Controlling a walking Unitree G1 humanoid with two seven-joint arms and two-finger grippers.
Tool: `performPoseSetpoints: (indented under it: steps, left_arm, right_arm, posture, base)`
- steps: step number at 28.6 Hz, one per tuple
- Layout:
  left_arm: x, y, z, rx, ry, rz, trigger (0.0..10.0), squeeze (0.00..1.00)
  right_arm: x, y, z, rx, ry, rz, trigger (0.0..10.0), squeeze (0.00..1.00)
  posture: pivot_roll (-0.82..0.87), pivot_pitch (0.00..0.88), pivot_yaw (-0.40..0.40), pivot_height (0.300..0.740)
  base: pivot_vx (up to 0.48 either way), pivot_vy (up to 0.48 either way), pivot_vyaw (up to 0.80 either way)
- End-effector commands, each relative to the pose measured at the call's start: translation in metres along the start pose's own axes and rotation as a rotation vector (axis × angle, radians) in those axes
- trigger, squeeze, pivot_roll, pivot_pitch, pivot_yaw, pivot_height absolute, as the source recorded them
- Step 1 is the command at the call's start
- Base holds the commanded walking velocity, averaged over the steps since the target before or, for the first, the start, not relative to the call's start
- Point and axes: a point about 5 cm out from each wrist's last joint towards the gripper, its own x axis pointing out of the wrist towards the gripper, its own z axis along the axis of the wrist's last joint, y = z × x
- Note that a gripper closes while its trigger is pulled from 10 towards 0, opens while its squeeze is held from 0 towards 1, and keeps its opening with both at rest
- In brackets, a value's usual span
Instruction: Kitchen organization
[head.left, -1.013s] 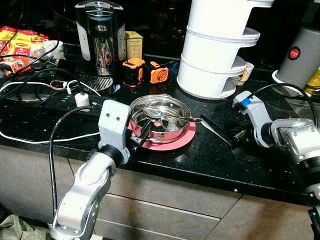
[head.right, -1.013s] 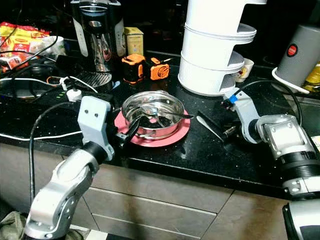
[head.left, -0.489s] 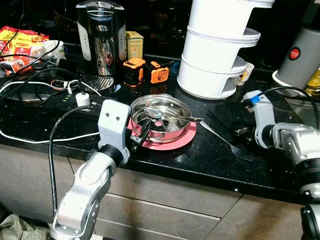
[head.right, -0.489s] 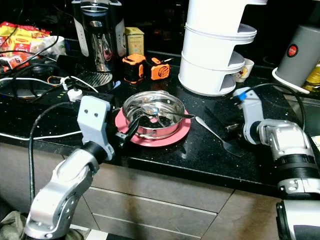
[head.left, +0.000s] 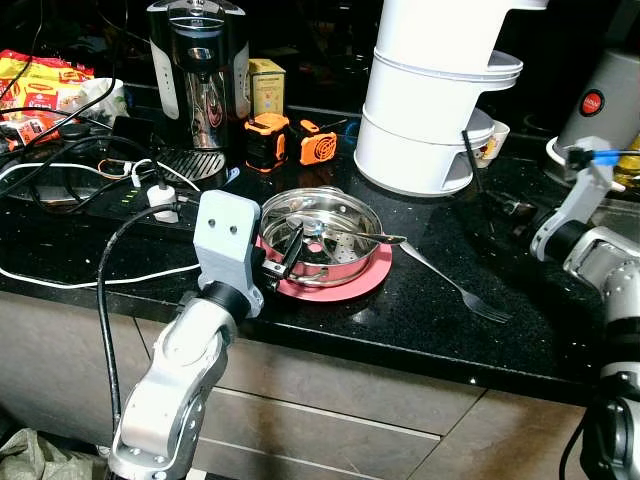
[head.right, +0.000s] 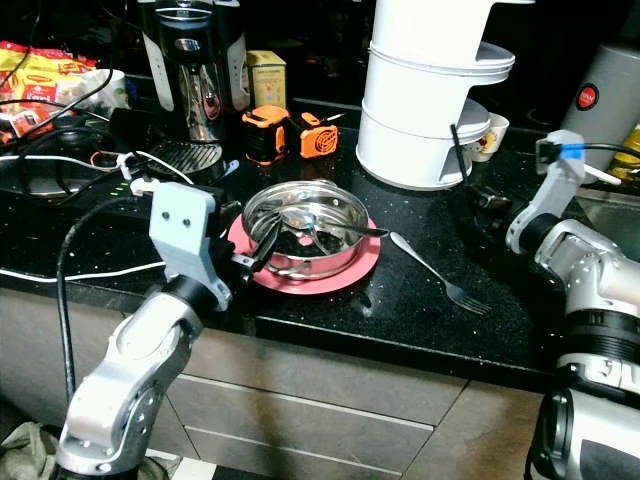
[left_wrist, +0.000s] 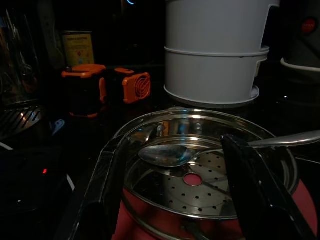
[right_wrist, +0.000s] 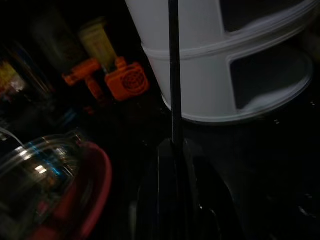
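Observation:
A steel strainer bowl (head.left: 322, 236) sits on a pink plate (head.left: 352, 288) near the counter's front edge, with a spoon (left_wrist: 167, 154) lying in it. My left gripper (head.left: 287, 255) is open at the bowl's near-left rim, one finger on each side of the bowl in the left wrist view. A fork (head.left: 455, 285) lies on the black counter to the right of the plate. My right gripper (head.right: 487, 198) is shut on a thin black stick (head.right: 460, 155), held nearly upright in front of the white tiered rack (head.left: 437, 95).
A coffee machine (head.left: 199, 75), two orange tape measures (head.left: 267, 141) and a yellow box stand behind the bowl. A power strip (head.left: 120, 205) and cables lie at the left. At the far right are a grey appliance (head.left: 603, 100) and a small cup (head.left: 495, 142).
My right gripper lifted the black stick from the counter beside the fork and swung right and back, tipping it upright. The fork stayed. The left arm barely moved.

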Motion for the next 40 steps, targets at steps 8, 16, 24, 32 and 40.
performPoseSetpoints:
  steps: [8, 16, 24, 32, 40]
  left_arm:
    - [0.002, -0.007, 0.005, -0.079, -0.035, -0.062, 10.0, 0.00]
    - [-0.001, -0.027, 0.015, -0.139, -0.089, -0.198, 10.0, 0.00]
    - [0.000, -0.023, 0.014, -0.134, -0.078, -0.187, 10.0, 0.00]
    - [0.000, -0.026, 0.014, -0.123, -0.074, -0.217, 10.0, 0.00]
    - [0.000, -0.026, 0.015, -0.127, -0.075, -0.221, 10.0, 0.00]
  right_arm:
    - [-0.007, -0.002, -0.011, 0.084, -0.071, 0.003, 0.0, 0.00]
    - [-0.001, 0.005, -0.015, 0.059, -0.082, 0.010, 0.0, 0.00]
    - [0.012, 0.024, -0.024, -0.023, -0.037, 0.036, 10.0, 0.00]
    - [0.024, 0.039, -0.030, -0.064, -0.028, 0.039, 10.0, 0.00]
    - [0.029, 0.043, -0.028, -0.132, -0.009, 0.013, 10.0, 0.00]
  posture:
    - [0.01, 0.000, -0.072, 0.740]
    - [0.01, 0.000, -0.075, 0.740]
    - [0.01, 0.000, -0.075, 0.740]
    - [0.02, 0.000, -0.076, 0.740]
    - [0.02, 0.000, -0.079, 0.740]
  base:
    - [0.000, 0.000, -0.51]
    - [0.000, 0.000, -0.58]
    - [0.000, -0.205, 0.00]
    - [0.000, -0.452, 0.00]
    - [0.000, -0.459, 0.00]
